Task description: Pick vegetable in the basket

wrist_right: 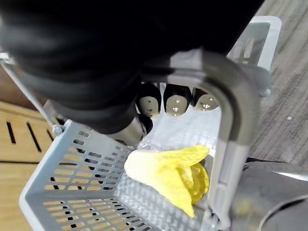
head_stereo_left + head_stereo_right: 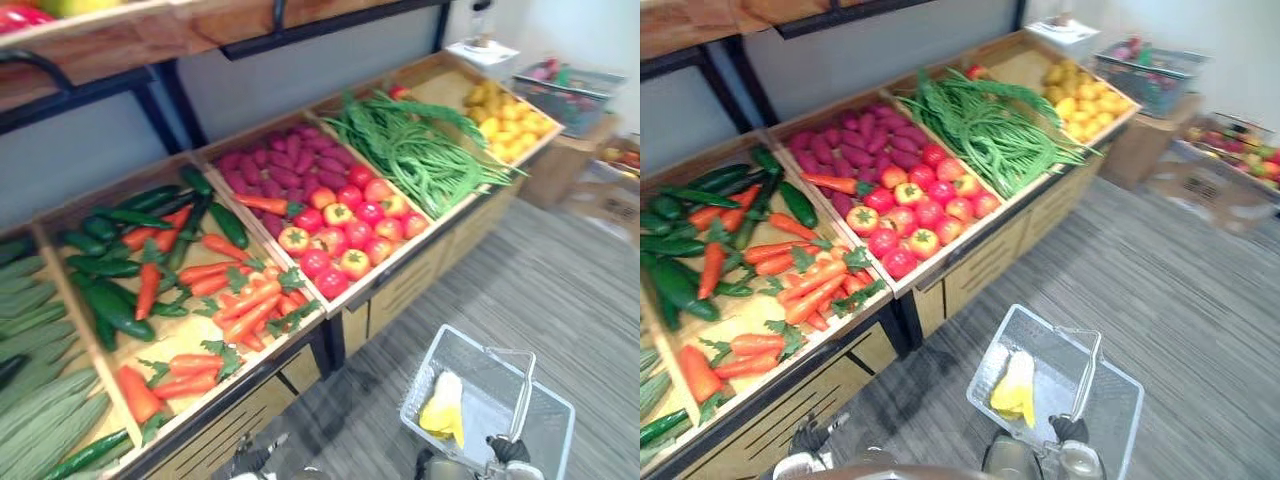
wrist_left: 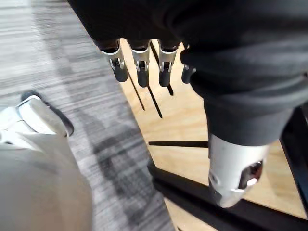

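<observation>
So the robot's right hand [image 1: 175, 102] has its fingers curled round the grey handle [image 1: 231, 120] of a grey slotted plastic basket [image 2: 545, 425], which hangs low at its right side over the grey striped floor [image 2: 560, 290]. One pale yellow vegetable [image 2: 443, 405] is lying in the basket, up against one wall. It's leafy or husk-wrapped, maybe corn, but I honestly can't tell from here.

The left hand [image 3: 141, 67] hangs down with its fingers straight and loose, holding nothing, just beside the light wooden front panel [image 3: 192, 125] of the produce stand.

The stand itself is a row of slanted wooden bins [image 2: 330, 305]:
- long green ridged gourds in the bin nearest the robot's left
- orange carrots [image 2: 235, 305] mixed with dark green cucumbers [image 2: 110, 305] in the bin to the right of it
- red tomatoes [image 2: 345, 235] in the next bin, with purple sweet potatoes [image 2: 280, 165] behind them
- a heap of long green beans [image 2: 420, 150] after that
- yellow produce [image 2: 510, 125] at the far end

The basket is well apart from the bins, down near floor level.
</observation>
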You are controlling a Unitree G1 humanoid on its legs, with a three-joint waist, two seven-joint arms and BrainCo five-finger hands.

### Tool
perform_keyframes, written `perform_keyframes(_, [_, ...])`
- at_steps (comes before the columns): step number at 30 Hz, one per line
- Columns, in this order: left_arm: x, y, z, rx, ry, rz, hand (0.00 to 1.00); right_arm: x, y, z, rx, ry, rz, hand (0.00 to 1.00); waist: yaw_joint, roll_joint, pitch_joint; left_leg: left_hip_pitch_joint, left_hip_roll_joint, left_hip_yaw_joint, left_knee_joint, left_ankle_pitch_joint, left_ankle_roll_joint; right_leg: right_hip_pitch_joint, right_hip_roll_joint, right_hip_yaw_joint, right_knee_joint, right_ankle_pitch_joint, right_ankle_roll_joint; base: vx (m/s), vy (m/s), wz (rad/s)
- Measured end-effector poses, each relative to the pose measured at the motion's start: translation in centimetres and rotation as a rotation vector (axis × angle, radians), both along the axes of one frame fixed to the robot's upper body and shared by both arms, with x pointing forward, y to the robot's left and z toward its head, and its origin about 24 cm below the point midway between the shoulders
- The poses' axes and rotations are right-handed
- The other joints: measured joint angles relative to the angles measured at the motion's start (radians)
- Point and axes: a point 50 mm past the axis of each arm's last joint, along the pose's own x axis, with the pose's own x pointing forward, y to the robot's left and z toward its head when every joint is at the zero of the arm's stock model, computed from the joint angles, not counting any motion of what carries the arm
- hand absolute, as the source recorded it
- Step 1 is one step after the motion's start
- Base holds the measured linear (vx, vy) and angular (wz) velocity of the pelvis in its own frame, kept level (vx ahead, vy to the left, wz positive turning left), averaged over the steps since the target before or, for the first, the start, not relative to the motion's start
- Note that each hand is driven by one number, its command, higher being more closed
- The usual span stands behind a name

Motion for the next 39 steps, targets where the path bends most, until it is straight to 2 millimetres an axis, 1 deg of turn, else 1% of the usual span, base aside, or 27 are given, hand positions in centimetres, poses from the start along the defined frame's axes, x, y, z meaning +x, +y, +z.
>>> perform_keyframes(1, [-0.5, 0.1, -0.1, -0.015, 0.004, 0.041, 0.0, 0.0, 0.1, -0.1, 0.003, 0.004, 0.003, 1.0, 0.001, 0.0, -0.002, -0.02, 0.015, -0.003, -0.007, 0.043, -0.014, 0.017, 0.002, -0.045, -0.006, -0.008, -0.015, 0.25, -0.321, 1.06])
perform_keyframes(2, [-0.7, 0.2, -0.1, -0.019, 0.004, 0.06, 0.0, -0.1, 0.1, -0.1, 0.006, 0.005, 0.002, 1.0, -0.003, -0.002, -0.001, -0.031, 0.021, -0.001, -0.009, 0.064, -0.023, 0.032, -0.001, -0.073, -0.013, -0.011, -0.02, 0.21, -0.285, 1.5])
perform_keyframes(3, [-1.0, 0.3, -0.2, -0.027, 0.011, 0.085, 0.0, -0.6, 0.0, -0.2, 0.01, 0.018, -0.024, 1.0, -0.013, -0.003, -0.001, -0.059, 0.031, 0.029, -0.01, 0.109, -0.045, 0.073, -0.009, -0.135, -0.038, -0.012, -0.026, 0.19, -0.221, 1.82])
perform_keyframes(4, [-1.1, 0.6, -0.2, -0.024, 0.018, 0.089, 0.0, -1.4, -0.2, -0.5, 0.014, 0.042, -0.06, 1.0, -0.02, -0.011, 0.001, -0.082, 0.039, 0.12, -0.012, 0.154, -0.072, 0.123, -0.021, -0.194, -0.067, -0.015, -0.031, 0.17, -0.187, 1.88])
perform_keyframes(5, [-1.3, 0.7, -0.3, -0.021, 0.024, 0.087, 0.0, -1.8, -0.3, -0.6, 0.018, 0.057, -0.077, 1.0, -0.023, -0.016, 0.0, -0.093, 0.045, 0.194, -0.014, 0.174, -0.071, 0.146, -0.028, -0.218, -0.081, -0.015, -0.031, 0.16, -0.139, 1.85])
perform_keyframes(6, [-1.6, 0.9, -0.3, -0.017, 0.041, 0.079, 0.0, -2.2, -0.4, -0.7, 0.023, 0.075, -0.1, 1.0, -0.029, -0.022, -0.001, -0.101, 0.074, 0.428, -0.039, 0.209, -0.044, 0.185, -0.041, -0.261, -0.103, -0.015, -0.031, 0.1, -0.077, 1.36])
perform_keyframes(7, [-1.7, 0.9, -0.4, -0.017, 0.047, 0.074, 0.0, -2.2, -0.6, -0.7, 0.021, 0.075, -0.104, 1.0, -0.035, -0.022, -0.002, -0.102, 0.082, 0.53, -0.054, 0.22, -0.034, 0.194, -0.046, -0.286, -0.108, -0.015, -0.031, 0.1, -0.041, 1.5])
perform_keyframes(8, [-2.0, 1.1, -0.4, -0.01, 0.057, 0.068, 0.0, -2.1, -1.0, -0.6, 0.012, 0.071, -0.109, 1.0, -0.044, -0.024, -0.001, -0.095, 0.085, 0.698, -0.096, 0.248, -0.015, 0.204, -0.059, -0.323, -0.116, -0.015, -0.03, 0.04, 0.011, 1.1])
perform_keyframes(9, [-2.2, 1.2, -0.4, -0.007, 0.065, 0.071, 0.0, -2.1, -0.9, -0.6, 0.017, 0.073, -0.111, 1.0, -0.051, -0.026, -0.002, -0.093, 0.078, 0.771, -0.13, 0.265, -0.001, 0.213, -0.063, -0.341, -0.129, -0.014, -0.03, 0.03, 0.042, 1.07])
perform_keyframes(10, [-2.5, 1.3, -0.5, -0.008, 0.081, 0.073, 0.0, -2.2, -0.7, -0.7, 0.024, 0.079, -0.112, 1.0, -0.055, -0.018, -0.009, -0.086, 0.072, 0.804, -0.159, 0.273, 0.0, 0.226, -0.063, -0.361, -0.15, -0.012, -0.025, 0.0, 0.049, 0.7])
perform_keyframes(12, [-3.4, 1.3, -0.7, -0.012, 0.117, 0.085, 0.0, -2.1, -0.2, -0.9, 0.042, 0.077, -0.118, 1.0, -0.056, -0.025, -0.011, -0.064, 0.054, 0.802, -0.231, 0.293, -0.001, 0.245, -0.057, -0.384, -0.19, -0.003, -0.011, -0.01, 0.065, 0.36])
perform_keyframes(13, [-3.8, 1.6, -0.7, -0.007, 0.129, 0.091, 0.0, -2.2, 0.2, -1.0, 0.053, 0.083, -0.119, 1.0, -0.059, -0.032, -0.013, -0.054, 0.038, 0.799, -0.274, 0.319, 0.003, 0.253, -0.057, -0.393, -0.213, 0.004, 0.0, -0.04, 0.069, 0.31])
perform_keyframes(15, [-3.8, 1.6, -0.7, -0.005, 0.13, 0.089, 0.0, -2.9, 0.2, -1.1, 0.055, 0.097, -0.127, 1.0, -0.061, -0.034, -0.017, -0.051, 0.02, 0.776, -0.308, 0.348, 0.012, 0.266, -0.059, -0.413, -0.24, 0.023, 0.007, -0.06, 0.064, 0.37])
perform_keyframes(16, [-3.8, 1.6, -0.7, -0.003, 0.131, 0.085, 0.0, -3.3, 0.1, -1.2, 0.055, 0.105, -0.141, 1.0, -0.063, -0.034, -0.017, -0.051, 0.006, 0.765, -0.325, 0.36, 0.021, 0.28, -0.062, -0.433, -0.257, 0.032, 0.016, -0.08, 0.077, 0.37])
perform_keyframes(18, [-3.8, 1.6, -0.7, -0.004, 0.131, 0.08, 0.0, -3.5, 0.0, -1.2, 0.055, 0.11, -0.148, 1.0, -0.063, -0.032, -0.019, -0.051, -0.002, 0.746, -0.347, 0.371, 0.024, 0.282, -0.065, -0.445, -0.259, 0.035, 0.021, -0.09, 0.074, 0.34])
perform_keyframes(19, [-3.7, 1.5, -0.7, -0.004, 0.131, 0.074, 0.0, -3.5, 0.0, -1.2, 0.055, 0.11, -0.148, 1.0, -0.064, -0.03, -0.019, -0.049, -0.008, 0.734, -0.373, 0.39, 0.026, 0.282, -0.064, -0.457, -0.263, 0.042, 0.022, -0.11, 0.067, 0.32])
perform_keyframes(22, [-4.1, 1.6, -0.8, -0.005, 0.152, 0.059, 0.0, -3.4, 0.1, -1.3, 0.061, 0.113, -0.148, 1.0, -0.064, -0.032, -0.018, -0.052, -0.015, 0.715, -0.379, 0.394, 0.031, 0.284, -0.069, -0.469, -0.265, 0.049, 0.025, -0.13, 0.066, 0.2])
perform_keyframes(25, [-4.4, 1.5, -0.9, -0.005, 0.172, 0.033, 0.0, -3.4, 0.1, -1.2, 0.06, 0.111, -0.147, 1.0, -0.065, -0.036, -0.015, -0.043, -0.03, 0.716, -0.379, 0.391, 0.036, 0.29, -0.082, -0.465, -0.259, 0.04, 0.027, -0.12, 0.078, 0.02])
perform_keyframes(29, [-4.3, 1.7, -0.9, 0.005, 0.176, 0.001, 0.0, -3.4, 0.1, -1.2, 0.059, 0.108, -0.15, 1.0, -0.067, -0.047, -0.008, -0.037, -0.045, 0.733, -0.379, 0.38, 0.052, 0.271, -0.105, -0.434, -0.225, 0.035, 0.035, -0.08, 0.076, -0.12])
perform_keyframes(32, [-4.3, 1.9, -0.8, 0.016, 0.18, -0.021, 0.0, -3.3, 0.0, -1.2, 0.06, 0.106, -0.158, 1.0, -0.068, -0.059, -0.002, -0.037, -0.066, 0.757, -0.379, 0.371, 0.066, 0.236, -0.136, -0.385, -0.185, 0.029, 0.047, -0.01, 0.09, -0.23])
perform_keyframes(33, [-4.1, 2.1, -0.7, 0.03, 0.183, -0.05, 0.0, -3.4, 0.0, -1.2, 0.063, 0.11, -0.159, 1.0, -0.074, -0.065, 0.002, -0.036, -0.074, 0.759, -0.38, 0.368, 0.071, 0.234, -0.14, -0.361, -0.179, 0.028, 0.049, 0.02, 0.066, -0.09])
perform_keyframes(35, [-3.8, 2.2, -0.7, 0.036, 0.177, -0.056, 0.0, -3.3, 0.2, -1.3, 0.068, 0.108, -0.159, 1.0, -0.081, -0.072, 0.006, -0.036, -0.08, 0.759, -0.38, 0.368, 0.071, 0.227, -0.136, -0.327, -0.18, 0.028, 0.048, 0.03, 0.041, -0.03])
perform_keyframes(36, [-3.5, 2.4, -0.6, 0.042, 0.17, -0.058, 0.0, -2.9, 0.5, -1.3, 0.075, 0.101, -0.157, 1.0, -0.085, -0.075, 0.01, -0.037, -0.084, 0.76, -0.38, 0.367, 0.072, 0.222, -0.129, -0.29, -0.184, 0.034, 0.042, 0.04, 0.033, -0.06])
perform_keyframes(37, [-3.2, 2.6, -0.5, 0.049, 0.164, -0.06, 0.0, -2.7, 0.7, -1.3, 0.082, 0.095, -0.154, 1.0, -0.086, -0.078, 0.015, -0.038, -0.084, 0.761, -0.38, 0.366, 0.073, 0.221, -0.12, -0.264, -0.192, 0.037, 0.046, 0.06, 0.018, -0.04])
perform_keyframes(39, [-2.5, 3.2, -0.3, 0.065, 0.148, -0.062, 0.0, -2.4, 1.2, -1.3, 0.097, 0.089, -0.16, 1.0, -0.086, -0.093, 0.024, -0.038, -0.083, 0.756, -0.38, 0.366, 0.073, 0.223, -0.102, -0.236, -0.208, 0.039, 0.045, 0.07, -0.013, 0.07])
